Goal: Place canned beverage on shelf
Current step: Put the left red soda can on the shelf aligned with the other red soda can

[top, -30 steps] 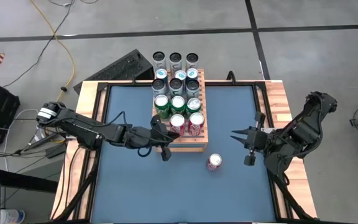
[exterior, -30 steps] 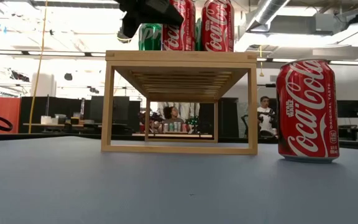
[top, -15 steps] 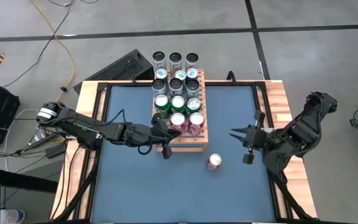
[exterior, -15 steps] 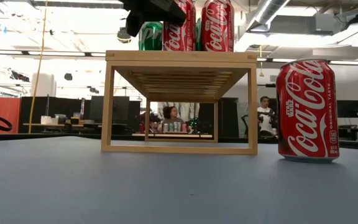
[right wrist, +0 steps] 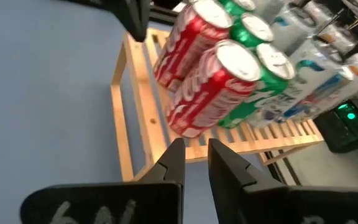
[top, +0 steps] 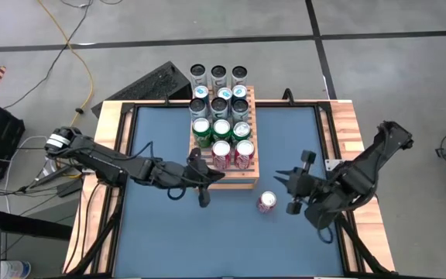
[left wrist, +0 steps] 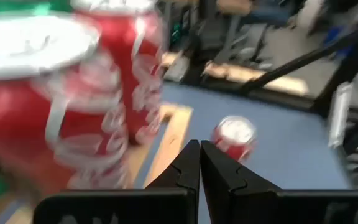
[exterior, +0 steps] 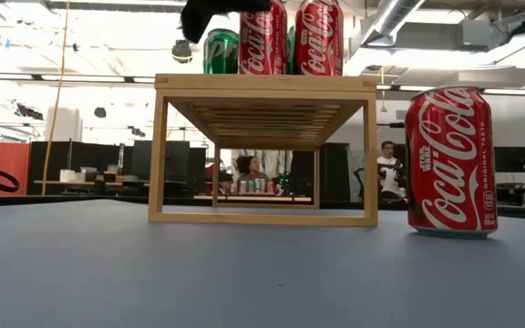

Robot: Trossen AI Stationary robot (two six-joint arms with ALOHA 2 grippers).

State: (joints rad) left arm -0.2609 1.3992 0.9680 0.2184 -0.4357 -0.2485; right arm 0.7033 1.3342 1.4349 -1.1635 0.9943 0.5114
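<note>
Right gripper (top: 283, 191) nearer can (top: 267, 202) — shelf (top: 251, 180) edge beside

Right gripper (right wrist: 190, 163) hangs over the blue table (right wrist: 42, 99), jaws slightly apart — empty. Ahead, the slatted wooden shelf (right wrist: 124, 124) carries two red Coca-Cola cans (right wrist: 213, 87), green cans (right wrist: 253, 93) and pale blue-and-white cans (right wrist: 319, 71) behind.

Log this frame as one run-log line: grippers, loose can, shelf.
left gripper: shut, empty, by shelf front-left corner | right gripper: slightly open, empty, beside loose red can | loose red can: upright on table, off shelf
</note>
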